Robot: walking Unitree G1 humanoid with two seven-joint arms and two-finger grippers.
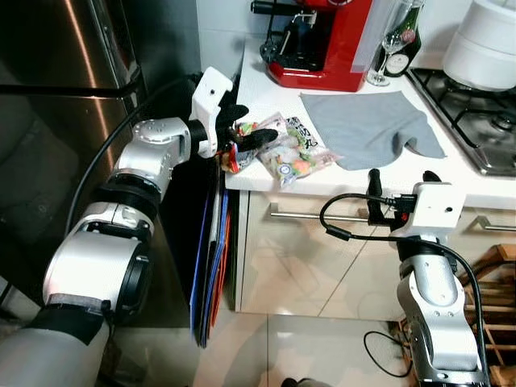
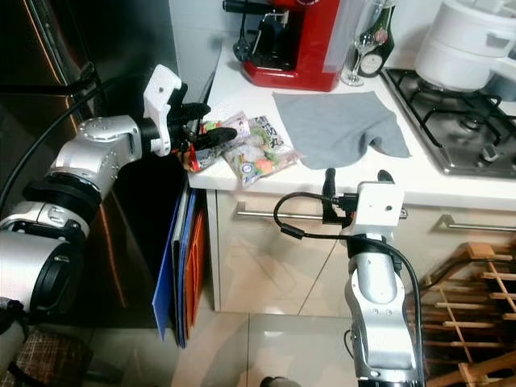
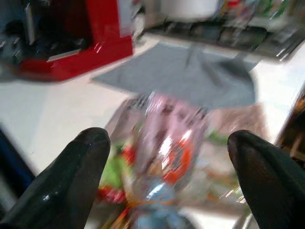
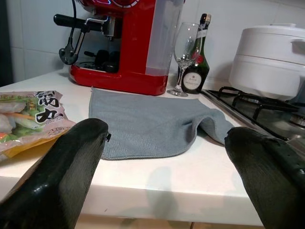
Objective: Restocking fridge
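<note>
The left claw (image 1: 242, 133) is spread wide at the surface's (image 1: 266, 89) corner, fingers straddling the near end of the bags (image 1: 292, 153), which lie beside the grey cloth (image 1: 367, 125) with their long axis running away from the claw toward it. The right claw (image 1: 401, 185), also spread and empty, hovers above the surface edge in front of the cloth, farther from the bags, so the left arm looks set to grasp.

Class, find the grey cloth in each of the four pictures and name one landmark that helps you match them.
Left eye view: grey cloth flat on the white counter, right of the snack bags.
Right eye view: cloth between the bags and the gas hob.
Left wrist view: cloth, blurred, beyond the bags, between the black fingers.
Right wrist view: cloth mid-counter, ahead of the fingers.
Shared landmark: the red coffee machine behind the cloth.
</note>
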